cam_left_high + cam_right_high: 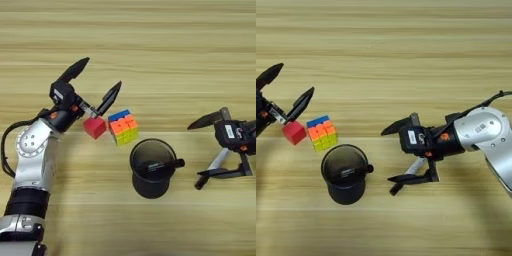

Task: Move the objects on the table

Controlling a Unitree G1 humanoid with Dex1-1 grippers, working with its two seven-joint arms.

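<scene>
While labels stay unreadable (white patches), both grippers' fingers [95, 80] [393, 160] gape open

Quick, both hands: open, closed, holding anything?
Left hand: open, empty, fingers spread high over the table.
Right hand: open, above the grey pen, not gripping.

Cube [94, 127] left of puzzle cube [123, 127]
</scene>
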